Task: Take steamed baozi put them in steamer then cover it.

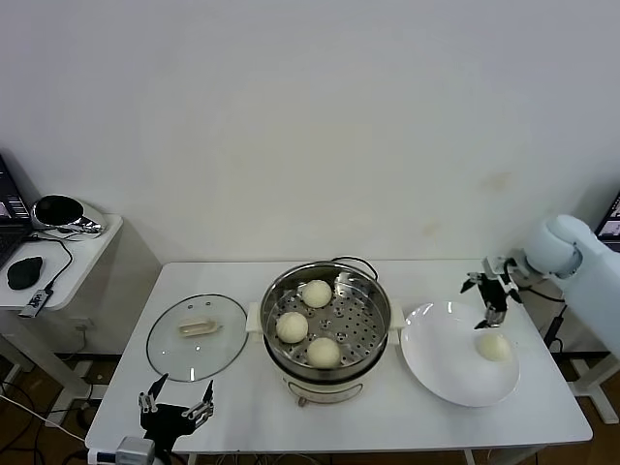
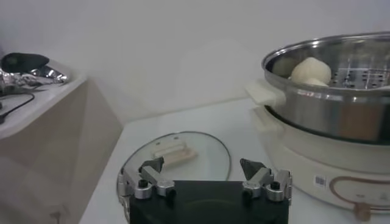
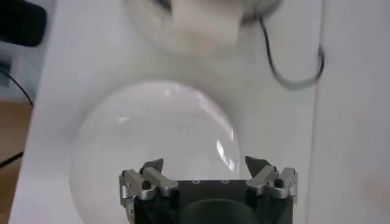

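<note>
Three smooth cream-white baozi (image 1: 317, 294) are seen inside the shiny round perforated steel steamer (image 1: 326, 320); a fourth (image 1: 494, 347) lies on the glossy white plate (image 1: 441, 368) beneath the right gripper (image 1: 491, 294), jaws spread. The left gripper (image 1: 175, 405), jaws spread, is held near the round clear glass cover (image 1: 197, 336) on the white counter (image 1: 242, 417).

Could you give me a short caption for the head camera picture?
Three baozi sit in the steamer; the open right gripper hovers over the last one on the plate.
</note>
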